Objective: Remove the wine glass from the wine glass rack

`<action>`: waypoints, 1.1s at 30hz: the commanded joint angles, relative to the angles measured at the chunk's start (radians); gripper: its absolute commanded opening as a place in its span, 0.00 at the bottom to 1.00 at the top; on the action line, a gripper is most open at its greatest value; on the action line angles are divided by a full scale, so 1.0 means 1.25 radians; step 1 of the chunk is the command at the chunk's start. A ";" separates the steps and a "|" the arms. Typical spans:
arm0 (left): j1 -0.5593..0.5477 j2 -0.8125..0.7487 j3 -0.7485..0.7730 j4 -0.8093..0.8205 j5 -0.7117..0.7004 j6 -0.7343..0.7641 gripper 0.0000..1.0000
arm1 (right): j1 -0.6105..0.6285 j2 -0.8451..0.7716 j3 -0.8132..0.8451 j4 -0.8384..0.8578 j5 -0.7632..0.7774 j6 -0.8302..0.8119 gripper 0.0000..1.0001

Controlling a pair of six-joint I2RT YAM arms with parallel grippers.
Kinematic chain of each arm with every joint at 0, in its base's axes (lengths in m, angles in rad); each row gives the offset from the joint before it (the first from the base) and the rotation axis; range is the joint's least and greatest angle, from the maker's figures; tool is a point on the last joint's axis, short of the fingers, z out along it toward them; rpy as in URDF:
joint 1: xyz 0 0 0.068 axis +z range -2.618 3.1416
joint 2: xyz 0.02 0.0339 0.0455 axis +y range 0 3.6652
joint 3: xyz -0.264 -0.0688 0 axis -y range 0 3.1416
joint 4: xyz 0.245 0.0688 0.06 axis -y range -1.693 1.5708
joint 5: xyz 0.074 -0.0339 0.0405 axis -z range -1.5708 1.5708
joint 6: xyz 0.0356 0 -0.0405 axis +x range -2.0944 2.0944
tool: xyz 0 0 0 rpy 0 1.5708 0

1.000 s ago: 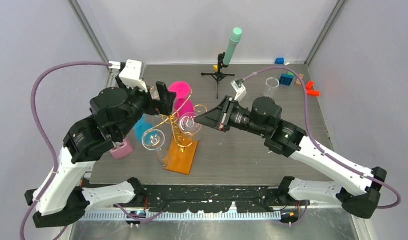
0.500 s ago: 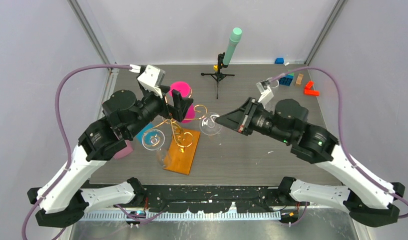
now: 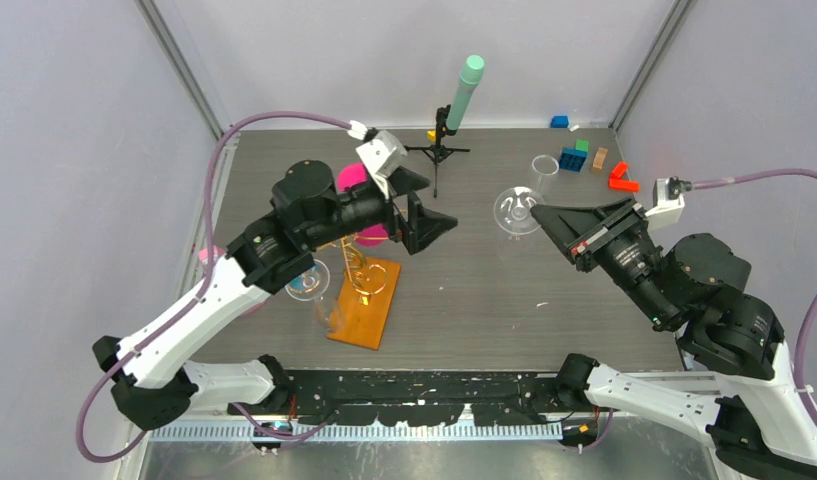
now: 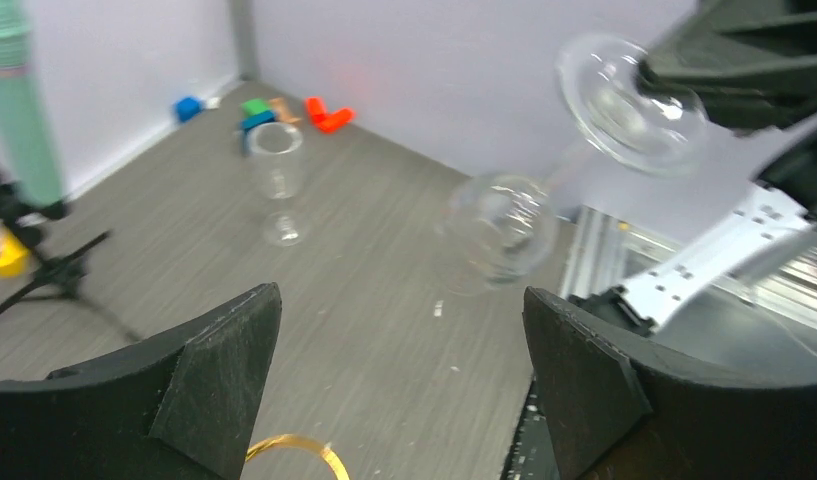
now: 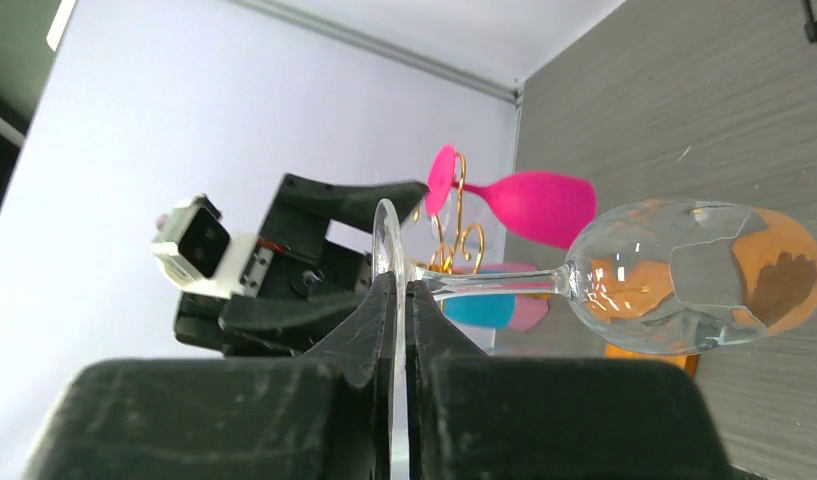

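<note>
The clear wine glass hangs in the air right of the table's middle, well apart from the wine glass rack, a gold wire stand on an orange base. My right gripper is shut on the glass's round foot; the stem hangs down and the bowl is below. In the left wrist view the same glass floats ahead. My left gripper hovers open and empty just right of the rack, with a gold loop below its fingers.
A second clear glass and a pink glass stay on the rack. Another clear glass stands upright at the back right, near coloured blocks and orange pieces. A black tripod with a mint cylinder stands at the back.
My right gripper pulled the clear glass off the rack and carried it right. The left arm swung right over the rack, staying open.
</note>
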 commanded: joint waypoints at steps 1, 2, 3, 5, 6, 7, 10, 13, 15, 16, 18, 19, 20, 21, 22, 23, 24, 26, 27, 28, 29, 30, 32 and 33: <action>0.002 0.040 -0.019 0.194 0.216 -0.067 0.93 | -0.001 0.012 0.051 0.073 0.144 0.044 0.00; 0.002 0.051 -0.027 0.235 0.238 -0.094 0.93 | -0.001 0.014 0.060 0.081 0.151 0.044 0.00; 0.001 0.065 -0.035 0.282 0.256 -0.123 0.92 | -0.001 0.018 0.064 0.093 0.152 0.044 0.00; 0.001 0.091 -0.044 0.361 0.290 -0.174 0.92 | -0.001 0.032 0.085 0.096 0.150 0.041 0.00; 0.001 0.105 -0.047 0.398 0.298 -0.195 0.91 | -0.001 0.042 0.099 0.097 0.142 0.039 0.00; 0.000 0.118 -0.051 0.433 0.296 -0.213 0.91 | -0.001 0.047 0.104 0.097 0.139 0.039 0.00; -0.005 0.158 -0.054 0.545 0.310 -0.244 0.90 | 0.000 0.063 0.118 0.104 0.118 0.040 0.00; -0.012 0.190 -0.035 0.581 0.318 -0.244 0.88 | -0.001 0.068 0.113 0.124 0.099 0.047 0.00; -0.013 0.210 -0.023 0.590 0.328 -0.242 0.86 | -0.001 0.068 0.106 0.129 0.089 0.056 0.00; -0.015 0.221 -0.022 0.606 0.338 -0.239 0.85 | -0.001 0.067 0.100 0.136 0.085 0.059 0.00; -0.017 0.234 -0.023 0.631 0.351 -0.240 0.82 | -0.001 0.060 0.086 0.149 0.078 0.065 0.00; -0.017 0.240 -0.023 0.639 0.353 -0.240 0.81 | -0.001 0.058 0.082 0.161 0.076 0.070 0.00; -0.017 0.244 -0.022 0.644 0.356 -0.236 0.80 | -0.001 0.055 0.078 0.166 0.073 0.073 0.00; -0.017 0.248 -0.020 0.652 0.355 -0.229 0.79 | -0.001 0.054 0.077 0.167 0.072 0.074 0.00; -0.018 0.251 -0.019 0.659 0.356 -0.220 0.79 | -0.001 0.052 0.078 0.168 0.068 0.076 0.00; -0.019 0.254 -0.016 0.666 0.356 -0.210 0.79 | -0.001 0.051 0.077 0.168 0.065 0.076 0.00; -0.019 0.256 -0.013 0.670 0.357 -0.198 0.79 | -0.001 0.051 0.077 0.168 0.065 0.078 0.00; -0.021 0.265 -0.001 0.672 0.364 -0.178 0.80 | -0.001 0.053 0.077 0.168 0.059 0.079 0.00; -0.024 0.268 0.003 0.677 0.372 -0.168 0.80 | -0.001 0.054 0.076 0.168 0.055 0.080 0.00; -0.027 0.270 0.007 0.681 0.378 -0.157 0.80 | -0.001 0.054 0.076 0.168 0.053 0.081 0.00; -0.033 0.272 0.010 0.682 0.384 -0.144 0.80 | -0.001 0.056 0.075 0.168 0.049 0.081 0.00; -0.038 0.274 0.013 0.682 0.391 -0.128 0.80 | -0.001 0.056 0.074 0.168 0.049 0.083 0.00; -0.046 0.275 0.013 0.681 0.398 -0.102 0.79 | 0.000 0.058 0.072 0.168 0.047 0.085 0.00; -0.049 0.275 0.013 0.679 0.400 -0.089 0.77 | -0.001 0.057 0.070 0.168 0.046 0.085 0.00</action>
